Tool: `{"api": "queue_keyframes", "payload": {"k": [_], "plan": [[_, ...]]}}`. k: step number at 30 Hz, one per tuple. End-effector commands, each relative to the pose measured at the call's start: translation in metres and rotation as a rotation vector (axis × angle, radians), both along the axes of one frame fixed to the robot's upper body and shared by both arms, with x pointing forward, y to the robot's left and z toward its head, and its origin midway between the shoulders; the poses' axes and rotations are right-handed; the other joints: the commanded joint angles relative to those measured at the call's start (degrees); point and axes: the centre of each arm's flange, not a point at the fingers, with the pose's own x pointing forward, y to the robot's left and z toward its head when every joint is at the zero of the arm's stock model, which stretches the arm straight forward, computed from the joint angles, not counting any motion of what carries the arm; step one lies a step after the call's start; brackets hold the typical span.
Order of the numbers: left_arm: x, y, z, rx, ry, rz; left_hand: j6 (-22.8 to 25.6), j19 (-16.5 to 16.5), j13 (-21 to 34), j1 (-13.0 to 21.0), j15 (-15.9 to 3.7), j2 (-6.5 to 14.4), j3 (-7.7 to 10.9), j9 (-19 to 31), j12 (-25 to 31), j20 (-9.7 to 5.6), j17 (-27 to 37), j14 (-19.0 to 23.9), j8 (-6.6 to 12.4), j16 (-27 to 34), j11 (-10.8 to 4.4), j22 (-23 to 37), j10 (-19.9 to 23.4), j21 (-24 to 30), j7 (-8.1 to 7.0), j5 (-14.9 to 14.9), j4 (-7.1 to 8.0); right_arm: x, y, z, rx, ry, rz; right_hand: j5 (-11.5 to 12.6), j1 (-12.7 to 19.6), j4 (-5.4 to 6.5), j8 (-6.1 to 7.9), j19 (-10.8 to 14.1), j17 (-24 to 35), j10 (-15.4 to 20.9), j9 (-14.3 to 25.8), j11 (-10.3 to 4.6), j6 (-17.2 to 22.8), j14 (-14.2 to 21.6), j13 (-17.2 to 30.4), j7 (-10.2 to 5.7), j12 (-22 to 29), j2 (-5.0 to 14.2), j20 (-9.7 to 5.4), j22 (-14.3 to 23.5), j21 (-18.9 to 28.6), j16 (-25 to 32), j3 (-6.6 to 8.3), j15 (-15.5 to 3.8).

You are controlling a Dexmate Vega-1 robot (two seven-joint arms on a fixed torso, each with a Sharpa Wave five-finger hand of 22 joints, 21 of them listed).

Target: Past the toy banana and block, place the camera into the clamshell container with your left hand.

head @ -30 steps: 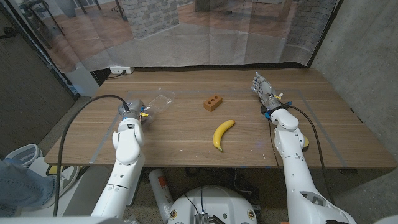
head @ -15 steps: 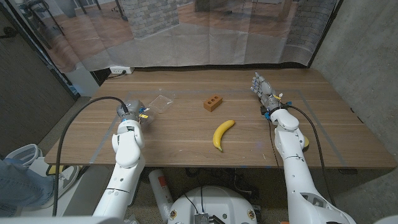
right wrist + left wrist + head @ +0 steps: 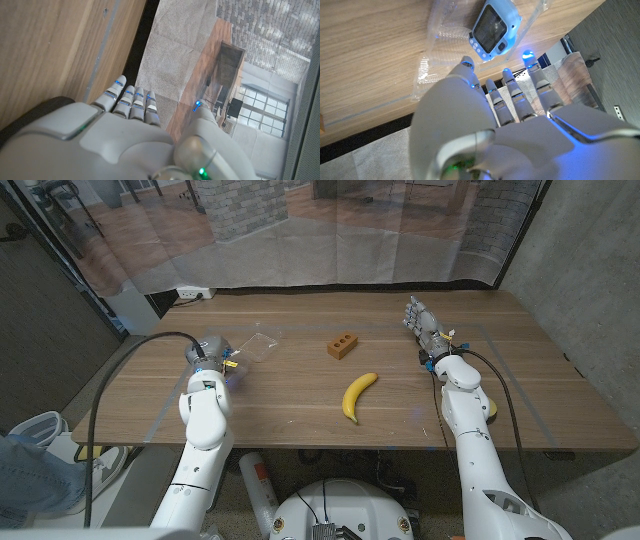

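The blue toy camera [image 3: 495, 29] lies in the clear clamshell container [image 3: 440, 47], screen side up. My left hand [image 3: 500, 105] hovers just short of it with fingers spread and nothing in them. In the head view my left hand [image 3: 207, 352] sits at the table's left, next to the clamshell container [image 3: 258, 340]. To the right of them lie the brown block [image 3: 343, 345] and the yellow toy banana [image 3: 358, 395]. My right hand [image 3: 422, 320] stands at the far right with straight fingers, holding nothing.
The table's left edge [image 3: 120, 395] runs close beside my left arm, and a black cable [image 3: 125, 370] loops over it. A person's leg [image 3: 25, 475] shows at the bottom left, off the table. A yellow object [image 3: 491, 408] peeks out beside my right forearm.
My left hand has risen slightly, still beside the clamshell container. The right arm, banana and block have not moved.
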Motion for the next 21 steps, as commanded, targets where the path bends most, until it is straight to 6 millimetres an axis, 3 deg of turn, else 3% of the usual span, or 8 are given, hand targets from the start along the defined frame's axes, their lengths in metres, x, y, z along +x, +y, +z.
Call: {"api": "queue_keyframes", "payload": {"k": [1,10,21], "plan": [[-0.008,-0.006,0.016,0.008,-0.031,0.003,0.17,0.23,-0.12,-0.52,-4.56,0.06,0.28,0.06,0.28,-0.2,-0.09,0.69,-0.07,0.39,-0.14,0.1,0.56,-0.19,-0.06,0.4,0.14,0.002,-0.001,0.001,0.018,-0.005,0.004,-0.11,0.17,0.0,0.02,0.65,0.29,0.43,0.09,0.02,0.37,0.33,0.29,0.1,0.3,0.55,0.04,0.09,-0.23,0.14,-0.26,-0.1],[-0.008,-0.006,0.027,-0.045,-0.024,-0.026,-3.58,-1.32,-1.23,-3.86,-3.58,1.5,0.23,-0.21,-0.53,0.27,-1.44,-0.54,-2.2,-0.05,0.81,0.2,-0.97,-2.02,-0.29,0.35,2.21,0.003,-0.001,0.0,0.027,-0.002,0.005,-0.1,0.18,0.01,0.0,0.63,0.29,0.54,0.09,-0.05,0.37,0.36,0.29,0.08,0.32,0.58,0.06,0.1,-0.32,0.12,-0.27,-0.08],[-0.015,-0.004,0.039,-0.145,-0.086,-0.137,-9.84,-3.93,-2.8,-8.88,-2.58,3.86,0.13,-0.4,-0.74,0.24,-3.1,-2.08,-5.52,-0.35,2.2,0.31,-2.0,-4.47,0.86,0.2,5.66,0.005,0.0,0.001,0.031,-0.003,0.006,-0.1,0.19,0.01,-0.03,0.64,0.3,0.56,0.09,-0.06,0.32,0.41,0.29,0.07,0.3,0.6,0.08,0.1,-0.41,0.11,-0.28,-0.07]]}}
